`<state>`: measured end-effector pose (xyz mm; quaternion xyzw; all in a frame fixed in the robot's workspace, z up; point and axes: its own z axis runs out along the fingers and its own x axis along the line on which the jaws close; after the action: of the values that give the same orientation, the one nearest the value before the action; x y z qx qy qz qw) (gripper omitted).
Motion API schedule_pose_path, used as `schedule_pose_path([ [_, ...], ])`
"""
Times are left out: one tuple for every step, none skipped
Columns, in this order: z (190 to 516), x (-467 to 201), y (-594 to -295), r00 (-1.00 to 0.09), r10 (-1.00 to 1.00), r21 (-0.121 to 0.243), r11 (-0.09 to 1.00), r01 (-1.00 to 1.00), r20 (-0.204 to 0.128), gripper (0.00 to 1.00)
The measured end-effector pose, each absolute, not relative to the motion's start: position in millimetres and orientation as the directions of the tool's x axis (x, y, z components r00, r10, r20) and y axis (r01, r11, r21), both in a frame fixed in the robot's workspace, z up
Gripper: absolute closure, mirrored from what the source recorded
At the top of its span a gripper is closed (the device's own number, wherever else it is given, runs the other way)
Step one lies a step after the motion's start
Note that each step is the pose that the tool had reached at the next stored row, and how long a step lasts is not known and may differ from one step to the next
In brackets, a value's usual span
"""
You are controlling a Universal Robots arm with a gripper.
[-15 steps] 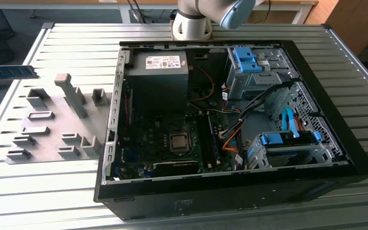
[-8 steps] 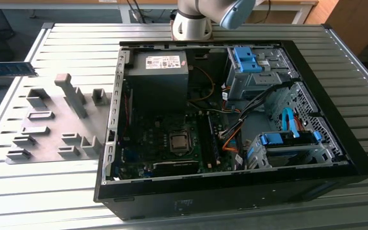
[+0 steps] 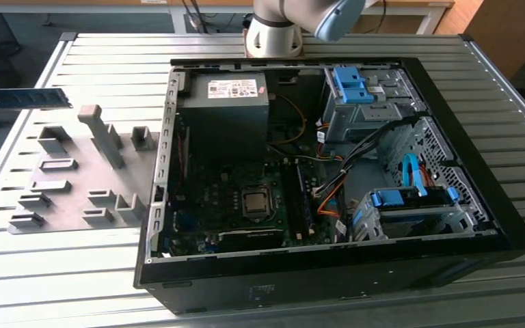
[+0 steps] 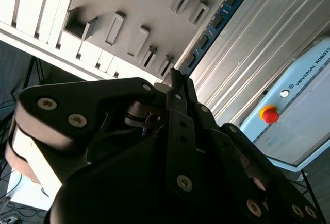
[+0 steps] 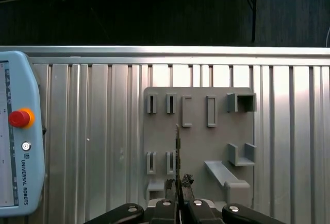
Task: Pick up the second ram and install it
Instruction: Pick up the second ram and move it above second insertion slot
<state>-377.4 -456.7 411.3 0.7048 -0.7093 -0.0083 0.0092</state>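
Gripper (image 5: pixel 179 184) pinched narrow on the second ram (image 5: pixel 177 147). Both black fingers (image 4: pixel 181 126) are clamped on the middle of the stick, and the rest juts out free on both sides.

- In the second wrist view the stick (image 4: pixel 216 23) shows a blue board with a row of dark chips. In the first wrist view it is edge-on, a thin dark line.
- In the exterior view the ram (image 3: pixel 30 98) hangs level in the air at the exterior view's far left, above the far corner of the slatted metal table (image 3: pixel 62 273). It is well apart from the computer case (image 3: pixel 335 273).
- The grey holder plate (image 3: pixel 80 184) lies flat on the table, just beside the case on the exterior view's left. Its blocks and slots stand up from it. In both wrist views the plate (image 5: pixel 198 141) lies beyond the held stick, and the stick is clear of its slots.
- The case lies on its side with the panel off: power supply (image 3: pixel 230 102) at the far end, motherboard (image 3: pixel 235 225) nearer, blue drive latches (image 3: pixel 354 85) on the exterior view's right.
- Arm base (image 3: pixel 276 34) is at the table's far edge.
- A pale blue teach pendant (image 5: pixel 15 147) with a red button (image 5: pixel 19 117) rests on the slats beside the plate.
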Motion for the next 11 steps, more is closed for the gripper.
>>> schedule_pose_path([
  [411,-374,-457,-0.006,-1.0,0.025,0.006,-1.0,0.001,0.86],
  [411,-371,-457,-0.006,-1.0,0.025,0.006,-1.0,0.001,0.86],
  [411,-367,-457,-0.006,-1.0,0.025,0.006,-1.0,0.001,0.86],
  [411,-364,-457,-0.006,-1.0,0.025,0.006,-1.0,0.001,0.86],
  [411,-360,-457,-0.006,-1.0,0.025,0.006,-1.0,0.001,0.86],
  [411,-357,-457,-0.006,-1.0,0.025,0.006,-1.0,0.001,0.86],
  [411,-354,-457,-0.006,-1.0,0.025,0.006,-1.0,0.001,0.86],
  [411,-351,-457,-0.006,-1.0,0.025,0.006,-1.0,0.001,0.86],
  [411,-348,-457,-0.006,-1.0,0.025,0.006,-1.0,0.001,0.86],
  [411,-345,-457,-0.006,-1.0,0.025,0.006,-1.0,0.001,0.86],
  [411,-342,-457,-0.006,-1.0,0.025,0.006,-1.0,0.001,0.86],
])
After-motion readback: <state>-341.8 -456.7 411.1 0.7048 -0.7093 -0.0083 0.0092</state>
